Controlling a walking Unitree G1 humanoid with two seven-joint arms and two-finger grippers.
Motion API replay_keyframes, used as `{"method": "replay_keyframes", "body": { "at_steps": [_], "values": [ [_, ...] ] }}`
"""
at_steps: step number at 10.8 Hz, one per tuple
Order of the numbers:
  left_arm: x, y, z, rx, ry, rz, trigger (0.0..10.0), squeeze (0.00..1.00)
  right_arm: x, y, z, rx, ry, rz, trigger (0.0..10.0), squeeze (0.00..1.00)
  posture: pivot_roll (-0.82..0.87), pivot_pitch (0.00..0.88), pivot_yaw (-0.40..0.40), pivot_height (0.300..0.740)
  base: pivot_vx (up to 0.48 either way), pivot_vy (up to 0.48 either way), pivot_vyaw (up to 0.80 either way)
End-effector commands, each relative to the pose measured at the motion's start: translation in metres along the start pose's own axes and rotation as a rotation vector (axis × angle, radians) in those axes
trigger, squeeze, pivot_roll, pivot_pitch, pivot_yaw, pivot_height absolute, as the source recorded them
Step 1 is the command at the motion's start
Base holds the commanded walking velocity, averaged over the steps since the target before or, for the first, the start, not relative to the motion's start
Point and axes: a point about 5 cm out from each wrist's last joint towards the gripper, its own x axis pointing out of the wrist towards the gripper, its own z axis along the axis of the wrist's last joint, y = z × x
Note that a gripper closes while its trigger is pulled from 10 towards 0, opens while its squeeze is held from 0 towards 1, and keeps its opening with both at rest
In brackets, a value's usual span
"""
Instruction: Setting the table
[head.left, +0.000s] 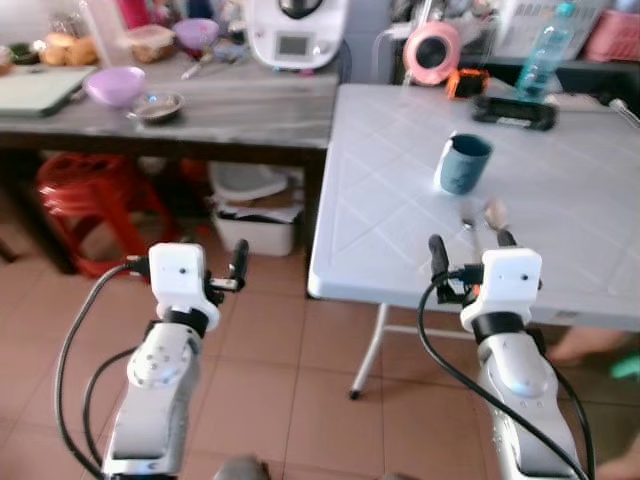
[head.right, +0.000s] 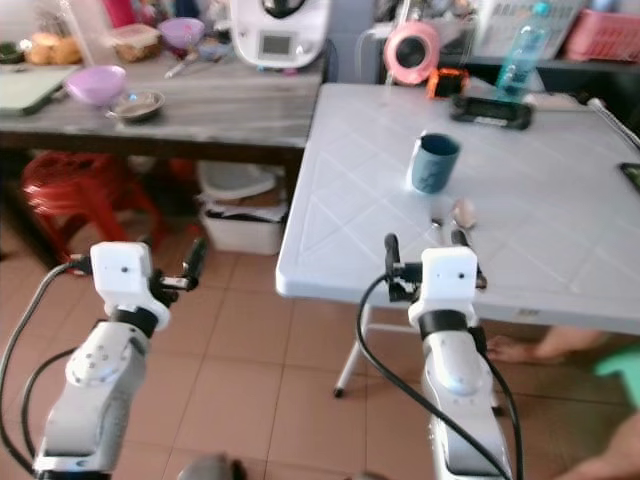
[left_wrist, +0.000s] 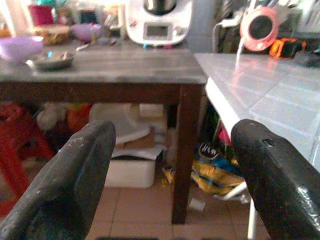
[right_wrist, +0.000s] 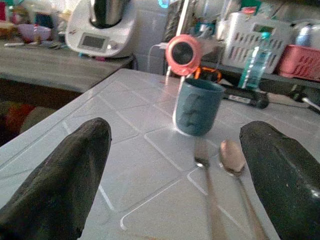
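Observation:
A blue cup (head.left: 463, 163) stands on the white folding table (head.left: 380, 230), a little in from its near edge. Just in front of the cup lie a spoon (right_wrist: 232, 157) and a fork (right_wrist: 202, 155), side by side, handles pointing toward me. My right gripper (head.left: 471, 250) hovers open at the table's near edge, in line with the cutlery and holding nothing. My left gripper (left_wrist: 172, 185) is open and holds nothing. It hangs over the tiled floor left of the white table and faces the gap under the wooden table (head.left: 240, 120).
On the wooden table are a purple bowl (head.left: 116, 85), a metal dish (head.left: 157, 106) and a white kitchen appliance (head.left: 297, 35). Beneath it are a red stool (head.left: 85, 195) and a white bin (head.left: 255, 232). A water bottle (head.left: 545, 55) stands at the back. A person's foot (head.left: 590, 345) shows under the white table.

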Motion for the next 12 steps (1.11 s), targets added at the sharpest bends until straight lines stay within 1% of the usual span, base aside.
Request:
{"method": "replay_keyframes", "body": {
  "at_steps": [1,5,7,9,12],
  "values": [
    [0.0030,-0.0031,0.0052,-0.004,-0.023,-0.015,10.0,0.00,0.0016,-0.0023,0.0023,0.000,-0.006,-0.007,10.0,0.00,-0.04,0.000,0.019,0.740,0.281,0.000,0.00],
    [0.0037,-0.0053,0.0046,-0.011,-0.023,-0.027,10.0,0.00,0.0003,-0.0036,-0.0006,0.006,0.010,-0.013,10.0,0.00,-0.05,0.000,0.020,0.740,0.289,0.000,0.00],
    [0.0043,-0.0059,0.0048,-0.015,-0.021,-0.031,10.0,0.00,0.0014,-0.0025,-0.0009,0.015,0.014,-0.012,10.0,0.00,-0.04,0.000,0.021,0.740,0.268,0.000,-0.48],
    [0.0042,-0.0060,0.0044,-0.015,-0.017,-0.033,10.0,0.00,0.0009,-0.0013,-0.0022,0.018,0.021,-0.009,10.0,0.00,-0.04,0.000,0.022,0.740,0.000,0.000,0.00],
    [0.0039,-0.0078,0.0034,-0.021,-0.011,-0.046,10.0,0.00,0.0002,-0.0007,-0.0037,0.026,0.032,-0.009,10.0,0.00,-0.04,0.000,0.023,0.740,0.000,0.000,-0.80]
  ]
}}
